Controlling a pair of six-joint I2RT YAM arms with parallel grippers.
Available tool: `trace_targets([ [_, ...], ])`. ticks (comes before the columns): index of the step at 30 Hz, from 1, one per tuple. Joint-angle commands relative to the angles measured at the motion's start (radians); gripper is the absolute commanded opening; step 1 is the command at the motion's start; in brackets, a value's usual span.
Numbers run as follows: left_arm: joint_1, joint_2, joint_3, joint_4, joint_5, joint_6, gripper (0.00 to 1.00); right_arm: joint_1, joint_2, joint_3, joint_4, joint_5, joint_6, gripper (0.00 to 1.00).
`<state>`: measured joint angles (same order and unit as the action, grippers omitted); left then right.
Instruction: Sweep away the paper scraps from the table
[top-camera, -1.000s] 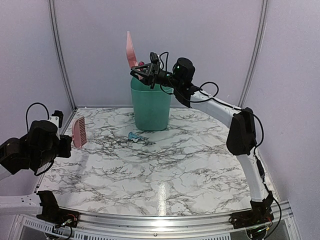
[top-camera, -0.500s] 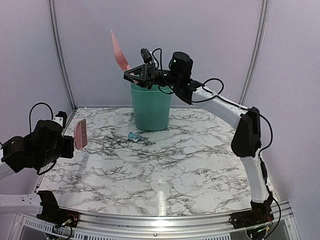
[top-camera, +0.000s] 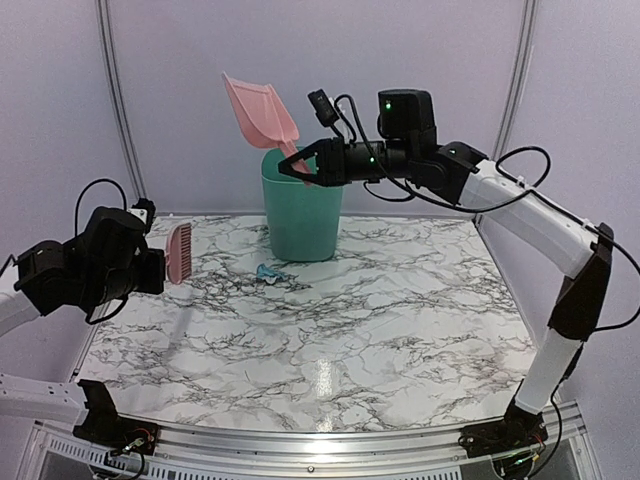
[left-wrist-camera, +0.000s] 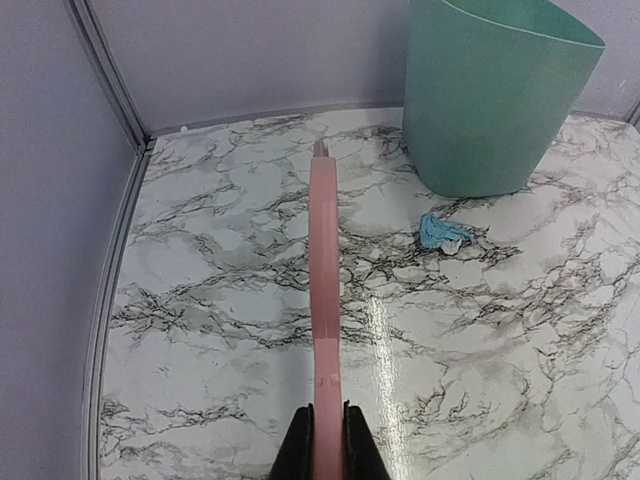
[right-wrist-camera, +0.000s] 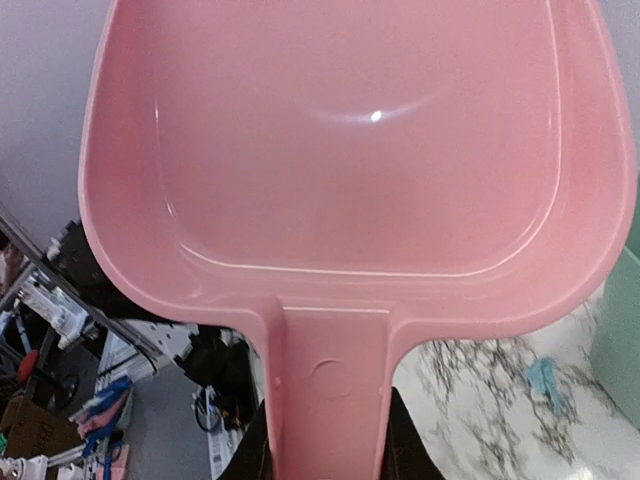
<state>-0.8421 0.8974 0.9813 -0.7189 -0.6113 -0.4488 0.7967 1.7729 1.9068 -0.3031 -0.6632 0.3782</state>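
Pink plastic dustpan (top-camera: 262, 110), handle clamped in right gripper (top-camera: 293, 166), is raised above teal plastic bin (top-camera: 302, 215). Pink comb-like brush (top-camera: 180, 253) is clamped in left gripper (top-camera: 160, 270). 1 light-blue paper scrap (top-camera: 268, 272) lies on marble tabletop (top-camera: 350, 340) beside bin; a fast stroke could flick it behind.

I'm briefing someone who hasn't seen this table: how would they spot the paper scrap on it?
Find the teal bin at the back of the marble table. Just in front of its base, slightly left, lies the paper scrap: small, crumpled and light blue, unlike the pink brush and pink dustpan, both held aloft.
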Motion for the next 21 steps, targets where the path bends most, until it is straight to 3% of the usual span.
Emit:
trace_targets([
  [1,0.01,0.095,0.049,0.072,-0.001,0.113,0.0,0.02,-0.102,-0.166,-0.192,0.254,-0.168,0.0],
  [4,0.034,0.172,0.076,0.117,0.018,0.203,0.0,0.026,-0.163,-0.283,-0.249,0.35,-0.189,0.0],
  [7,0.095,0.233,0.098,0.169,0.124,0.281,0.0,0.039,-0.202,-0.393,-0.313,0.421,-0.203,0.0],
  [12,0.174,0.359,0.162,0.212,0.208,0.396,0.0,0.08,-0.193,-0.483,-0.458,0.551,-0.205,0.0],
  [21,0.225,0.616,0.32,0.212,0.331,0.585,0.0,0.084,-0.046,-0.542,-0.506,0.502,-0.237,0.0],
])
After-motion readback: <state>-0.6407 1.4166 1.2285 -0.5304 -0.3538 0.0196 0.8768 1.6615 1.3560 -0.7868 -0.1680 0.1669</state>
